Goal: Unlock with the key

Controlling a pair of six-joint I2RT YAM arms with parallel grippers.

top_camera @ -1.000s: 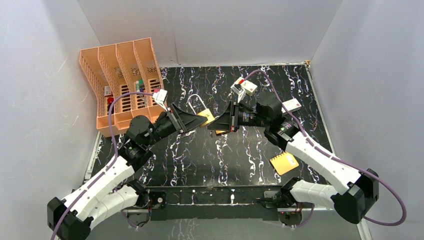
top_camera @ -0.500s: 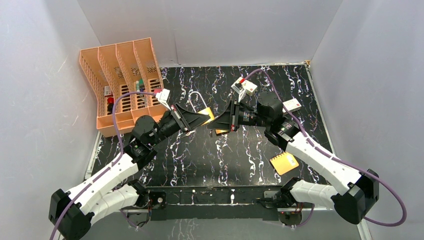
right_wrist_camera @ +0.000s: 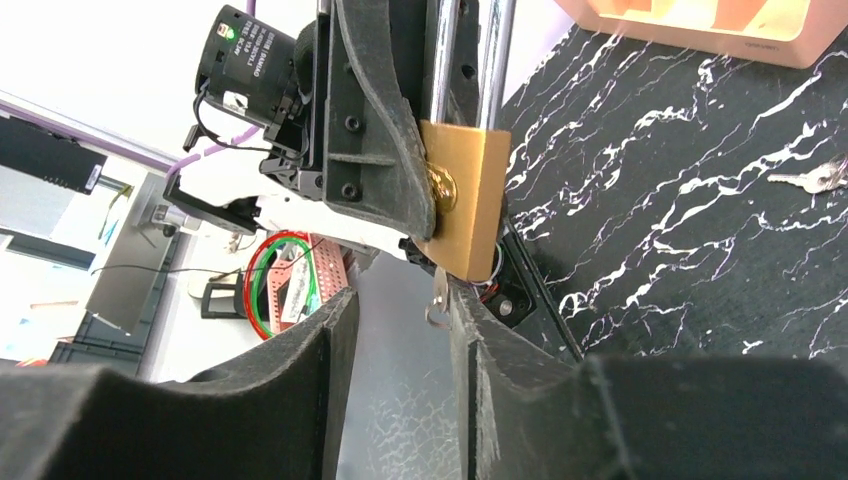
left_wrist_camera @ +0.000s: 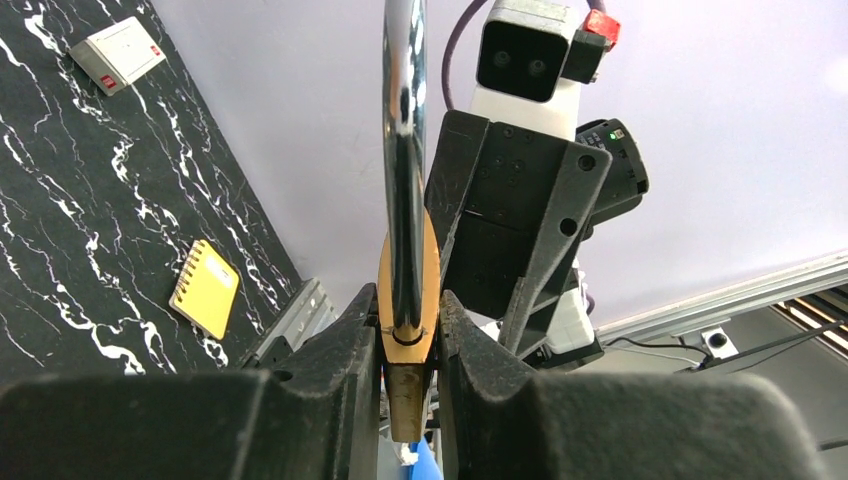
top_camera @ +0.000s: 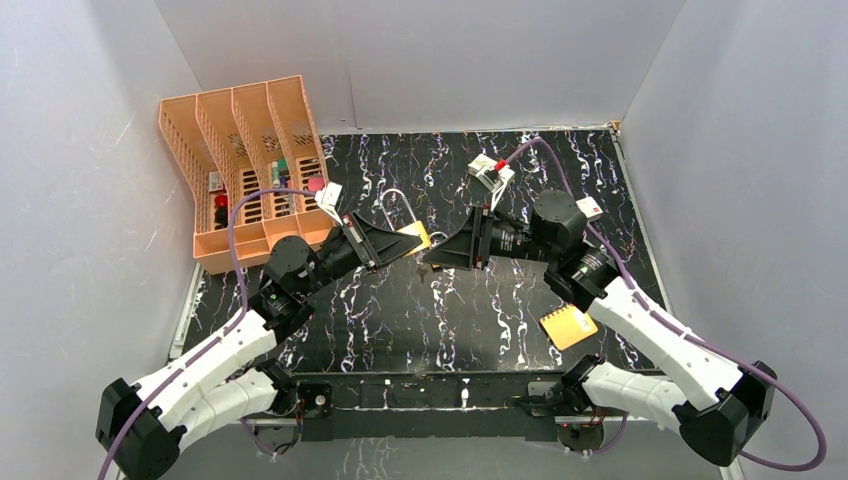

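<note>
My left gripper (left_wrist_camera: 408,310) is shut on the body of a brass padlock (left_wrist_camera: 429,280) and holds it off the table with the steel shackle (left_wrist_camera: 402,120) pointing away. In the right wrist view the padlock (right_wrist_camera: 465,200) hangs just ahead of my right gripper (right_wrist_camera: 400,310), which is open. The small silver key (right_wrist_camera: 438,297) sticks out of the padlock's underside, right beside one fingertip, and the jaws do not grip it. From above, the two grippers (top_camera: 400,242) (top_camera: 432,258) meet at the padlock (top_camera: 412,237) over the mat's middle.
An orange file rack (top_camera: 240,170) stands at the back left. A yellow notebook (top_camera: 568,326) lies near the right arm. A small white box (top_camera: 588,208) sits behind the right wrist. Another silver key (right_wrist_camera: 812,178) lies on the black marbled mat (top_camera: 400,320).
My left gripper closed on the padlock body. My right gripper, shut at the padlock's underside, has opened and drawn back a little to the right, leaving the key in the lock.
</note>
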